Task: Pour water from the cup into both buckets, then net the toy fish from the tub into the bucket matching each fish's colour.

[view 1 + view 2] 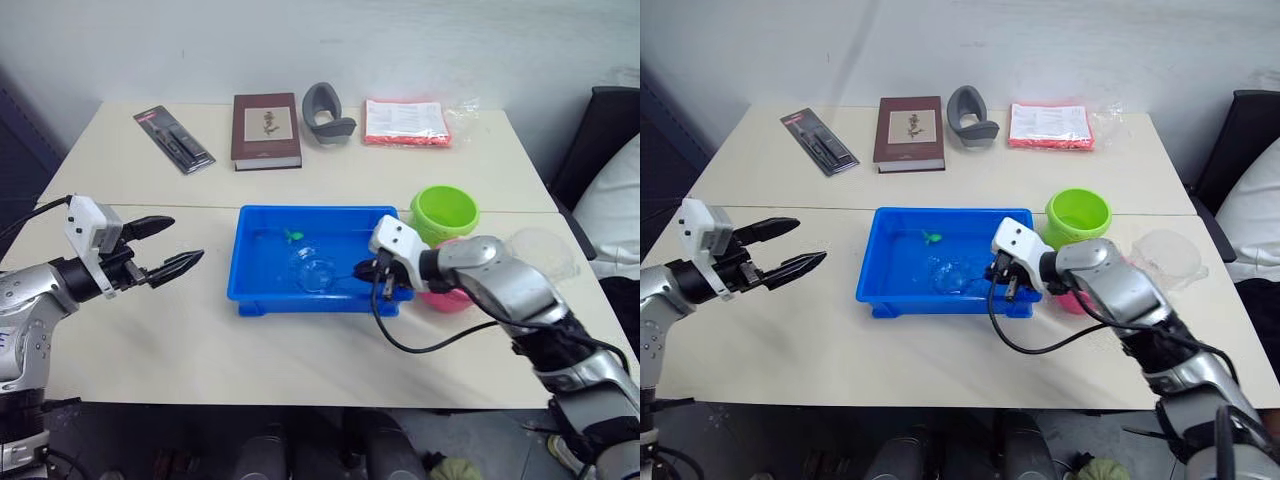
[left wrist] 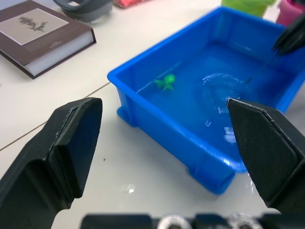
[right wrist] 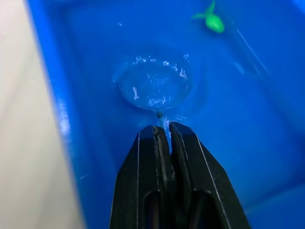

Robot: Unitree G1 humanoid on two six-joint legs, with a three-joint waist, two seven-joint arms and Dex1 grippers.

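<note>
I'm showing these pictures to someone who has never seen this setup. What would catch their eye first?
Most likely the bright blue tub of water at mid-table, with one green toy fish near its far wall. Next, the right gripper, shut on the net, whose hoop lies in the water. Then the lime green bucket just beyond that arm, and the left gripper hanging open off the tub's left.

Nothing legible anywhere on the table right now. The brown book at twelve o'clock shows a cover picture with a line of print too small to read, and the red-edged packet at one o'clock carries print too fine to make out.
</note>
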